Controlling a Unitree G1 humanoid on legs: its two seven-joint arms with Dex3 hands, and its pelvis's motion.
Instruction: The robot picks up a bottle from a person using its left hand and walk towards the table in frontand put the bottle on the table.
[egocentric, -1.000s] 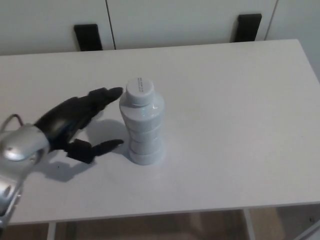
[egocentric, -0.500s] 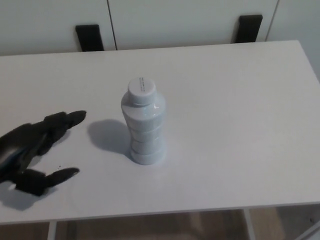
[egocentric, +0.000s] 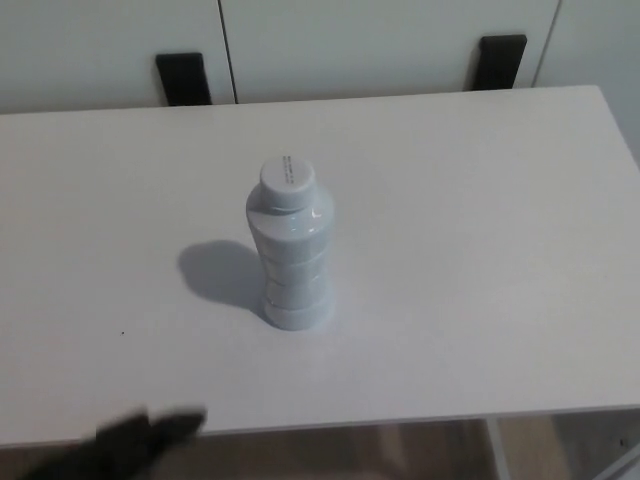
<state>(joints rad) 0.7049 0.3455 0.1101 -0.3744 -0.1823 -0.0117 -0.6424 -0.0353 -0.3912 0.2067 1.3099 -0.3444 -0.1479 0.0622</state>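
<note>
A white ribbed bottle (egocentric: 290, 255) with a flat white cap stands upright near the middle of the white table (egocentric: 480, 220), casting a shadow to its left. My left hand (egocentric: 135, 440) shows only as a dark blurred shape at the bottom left, below the table's front edge. It is well clear of the bottle, open and holding nothing. My right hand does not show.
White cabinet doors run along the back beyond the table's far edge. Two black blocks (egocentric: 183, 78) (egocentric: 500, 60) stand against them. A table leg (egocentric: 497, 448) and wooden floor show under the front edge at the bottom right.
My left hand has drawn back from beside the bottle, moving down and left until only its blurred tip shows. The bottle stays standing where it was.
</note>
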